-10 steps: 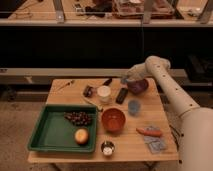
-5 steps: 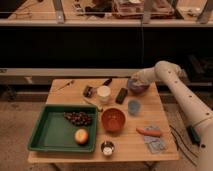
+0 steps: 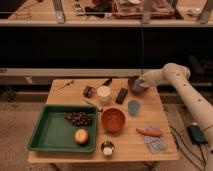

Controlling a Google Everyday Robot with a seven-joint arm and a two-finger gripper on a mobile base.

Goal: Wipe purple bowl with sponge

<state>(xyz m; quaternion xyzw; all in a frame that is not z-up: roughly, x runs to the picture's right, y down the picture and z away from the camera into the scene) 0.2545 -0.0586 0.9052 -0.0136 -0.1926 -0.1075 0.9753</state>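
I have the bench (image 3: 152,114) in view, with a green tray (image 3: 50,131) at its near left and an orange bowl (image 3: 113,120) in the middle. The purple bowl (image 3: 133,85) is at the far right edge. My gripper (image 3: 144,80) is closed tight at that bowl's right rim; I cannot make out the sponge there.

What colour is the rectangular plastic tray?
Green tray, camera view; gripper shut at small round purple bowl.

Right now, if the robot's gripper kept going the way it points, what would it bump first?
Most likely the purple bowl. The gripper is shut at the bowl's right rim, pointing left and down into it, though depth is hard to judge.
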